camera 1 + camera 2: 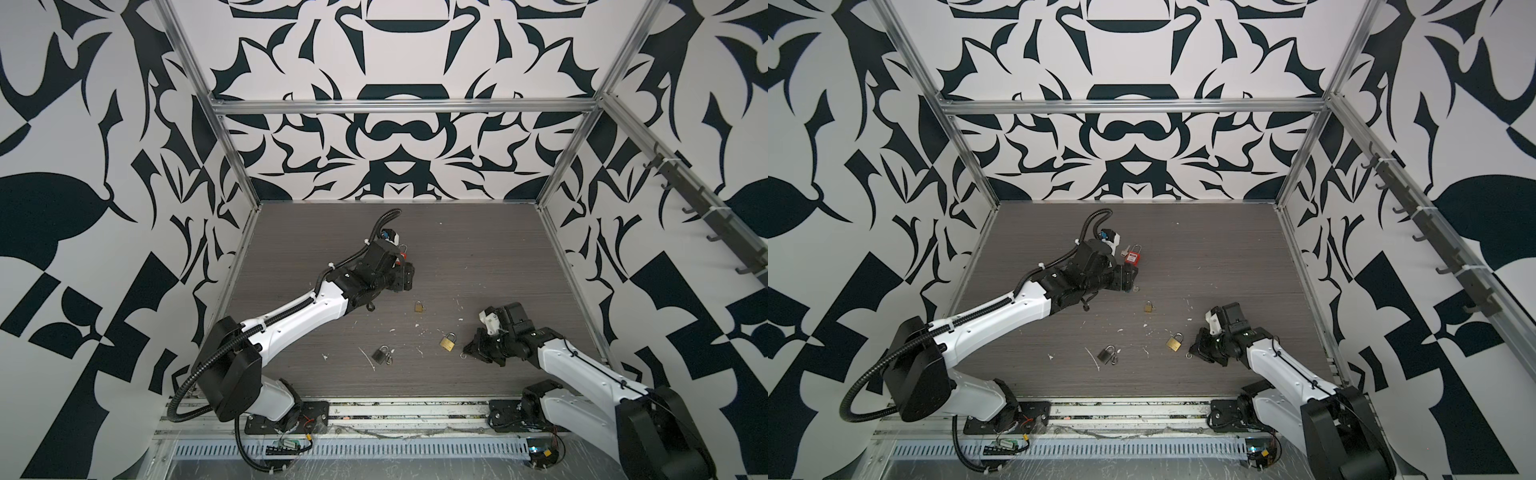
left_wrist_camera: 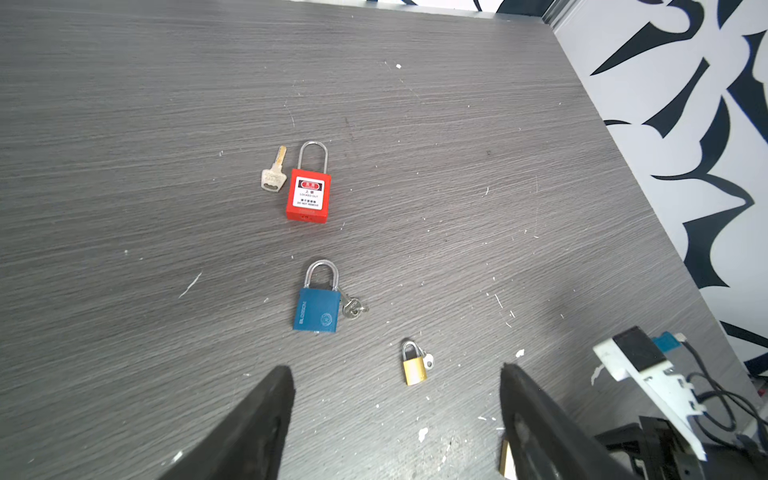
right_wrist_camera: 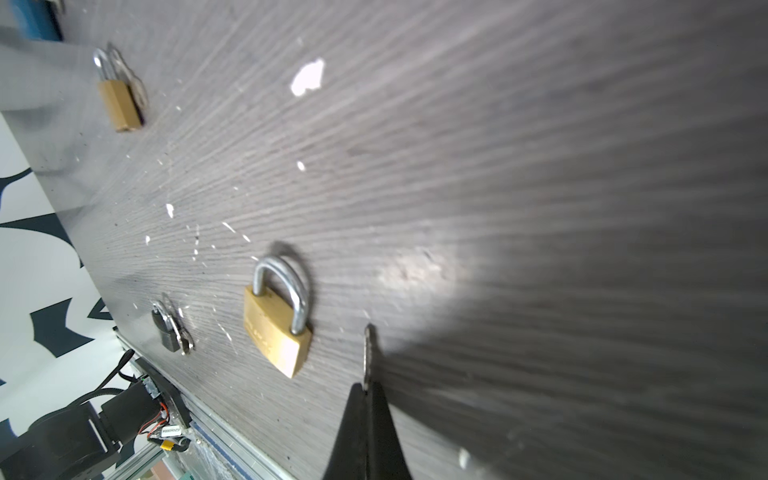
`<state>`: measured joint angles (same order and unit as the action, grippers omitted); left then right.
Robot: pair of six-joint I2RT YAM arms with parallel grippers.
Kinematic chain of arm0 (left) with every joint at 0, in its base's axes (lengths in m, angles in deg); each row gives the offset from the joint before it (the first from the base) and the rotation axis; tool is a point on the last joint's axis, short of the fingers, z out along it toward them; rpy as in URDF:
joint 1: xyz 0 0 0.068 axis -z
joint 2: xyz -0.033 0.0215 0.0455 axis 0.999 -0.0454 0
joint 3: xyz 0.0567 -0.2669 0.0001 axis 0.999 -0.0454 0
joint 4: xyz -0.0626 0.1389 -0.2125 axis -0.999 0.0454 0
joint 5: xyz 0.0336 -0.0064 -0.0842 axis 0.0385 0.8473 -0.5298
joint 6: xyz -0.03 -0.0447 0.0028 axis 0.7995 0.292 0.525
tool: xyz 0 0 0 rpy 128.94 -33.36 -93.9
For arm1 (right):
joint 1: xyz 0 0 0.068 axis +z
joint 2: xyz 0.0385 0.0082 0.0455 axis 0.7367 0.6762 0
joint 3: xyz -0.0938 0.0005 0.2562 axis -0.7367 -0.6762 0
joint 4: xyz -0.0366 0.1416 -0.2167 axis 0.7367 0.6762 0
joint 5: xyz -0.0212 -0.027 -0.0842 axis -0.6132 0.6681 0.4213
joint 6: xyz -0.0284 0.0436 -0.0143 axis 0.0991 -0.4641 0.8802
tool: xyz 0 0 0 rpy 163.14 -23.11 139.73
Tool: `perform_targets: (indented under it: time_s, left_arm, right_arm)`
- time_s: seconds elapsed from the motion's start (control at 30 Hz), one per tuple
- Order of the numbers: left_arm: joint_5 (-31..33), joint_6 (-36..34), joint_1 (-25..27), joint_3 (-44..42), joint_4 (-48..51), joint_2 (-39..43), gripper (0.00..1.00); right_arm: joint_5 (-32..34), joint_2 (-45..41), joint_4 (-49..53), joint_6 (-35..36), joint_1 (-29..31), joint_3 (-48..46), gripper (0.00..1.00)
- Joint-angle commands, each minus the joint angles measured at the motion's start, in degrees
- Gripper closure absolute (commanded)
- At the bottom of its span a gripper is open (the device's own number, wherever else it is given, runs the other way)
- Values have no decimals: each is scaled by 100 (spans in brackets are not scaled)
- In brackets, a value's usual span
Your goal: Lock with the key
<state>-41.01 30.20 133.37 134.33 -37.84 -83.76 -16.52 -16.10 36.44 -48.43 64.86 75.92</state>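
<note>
My right gripper (image 3: 366, 388) is shut on a thin key (image 3: 367, 353) whose round end sticks out past the fingertips. That end is close beside a large brass padlock (image 3: 276, 332) lying flat on the table, a small gap apart. In both top views that padlock (image 1: 448, 341) lies just left of the right gripper (image 1: 471, 349). My left gripper (image 2: 395, 369) hangs open and empty above the table, further back (image 1: 405, 278).
A red padlock (image 2: 308, 195) with a loose key (image 2: 274, 174) lies toward the back. Nearer are a blue padlock (image 2: 316, 309) and a small brass padlock (image 2: 413, 365), each with keys. A dark padlock (image 1: 380, 354) lies front centre. White flecks dot the grey table (image 1: 478, 249).
</note>
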Motion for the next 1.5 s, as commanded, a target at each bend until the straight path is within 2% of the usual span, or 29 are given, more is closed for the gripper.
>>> perform_targets:
  time_s: [0.0,0.5,0.73,0.97,1.1,1.23,1.3,1.37,1.4,1.47]
  left_arm:
    - [-32,-85,-36,44,-96,-50,19]
    - [-145,111,-63,20,-34,-23,19]
    - [34,75,-71,34,54,35,19]
    - [68,85,-201,152,156,110,19]
    - [308,152,-488,236,259,323,18]
    - [1203,-235,-936,235,331,767,17]
    - [1630,-717,-1125,79,113,1028,16]
    - [2008,-1452,-1241,-285,-464,1674,16]
    - [2263,-1827,-1287,-561,-851,1924,8]
    - [2764,-2371,-1437,-1123,-1580,2399,1]
  right_arm:
    - [31,195,-391,-56,108,16,100]
    - [308,656,-407,162,346,292,100]
    - [685,404,29,321,342,499,79]
    - [1091,276,432,606,342,1068,62]
    - [1913,243,488,896,342,1811,52]
    - [2790,363,4,1266,342,2557,40]
    - [3288,435,-357,1594,336,2861,30]
    - [3927,505,-913,2207,342,3017,23]
    - [4217,559,-1259,2532,342,3030,21]
    - [4718,650,-1924,3179,342,2999,17]
